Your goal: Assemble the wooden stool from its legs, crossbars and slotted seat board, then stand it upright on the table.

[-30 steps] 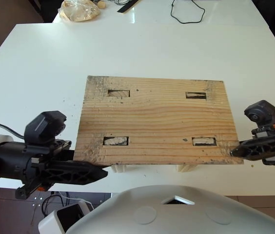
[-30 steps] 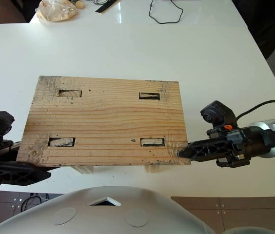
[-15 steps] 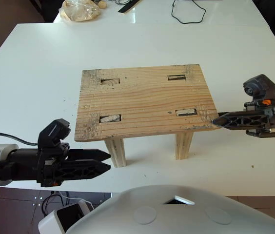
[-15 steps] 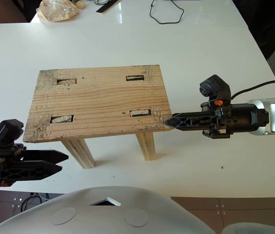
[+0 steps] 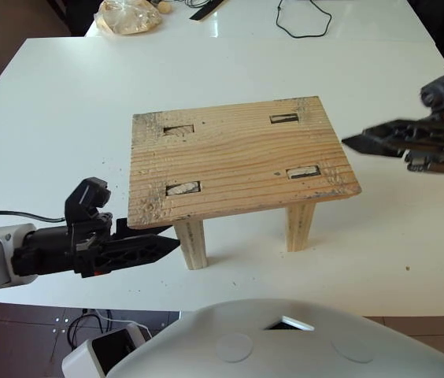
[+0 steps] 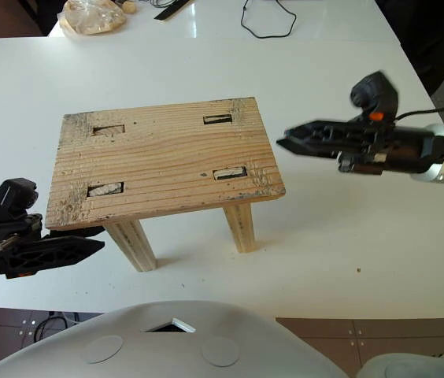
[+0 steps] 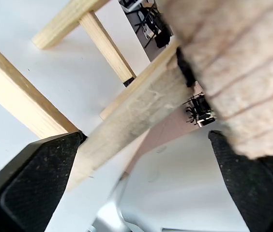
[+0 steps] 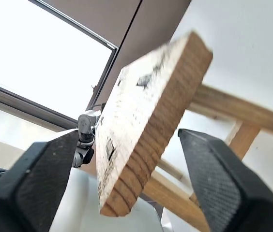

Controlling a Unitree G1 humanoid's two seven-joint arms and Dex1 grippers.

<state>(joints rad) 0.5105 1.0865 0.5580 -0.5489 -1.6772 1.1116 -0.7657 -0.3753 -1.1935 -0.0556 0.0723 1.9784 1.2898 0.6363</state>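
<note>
1. The pale wooden stool (image 5: 238, 161) stands upright on its legs near the middle of the white tabletop (image 5: 64, 118). Its slotted seat board (image 6: 159, 161) is on top, and leg tenons show in the four slots.
2. The two front legs (image 5: 192, 244) splay slightly. Thin crossbars (image 8: 233, 108) run beneath the board.
3. Handling, as I judge it: solid timber, stiff and moderately heavy. The rough grain should grip rubber pads well. The joints look only pressed in, so lifting by a single leg or crossbar could pull a tenon loose.
4. The best hold looks to be the thick short edges of the seat board, one pincer on each side and level, so the weight hangs evenly.
5. The left pincer (image 5: 168, 243) sits low at the stool's front left corner, just beside the nearest leg. Its fingers (image 7: 25, 179) are spread wide, with the board's corner and a rail between them. I cannot tell whether a pad touches wood.
6. The right pincer (image 6: 283, 140) hangs above the tabletop, off the seat's right edge and apart from it, spread wide and carrying nothing.
7. A crumpled bag (image 5: 130, 16) and a black cable (image 5: 305, 22) lie at the far edge, well apart.
</note>
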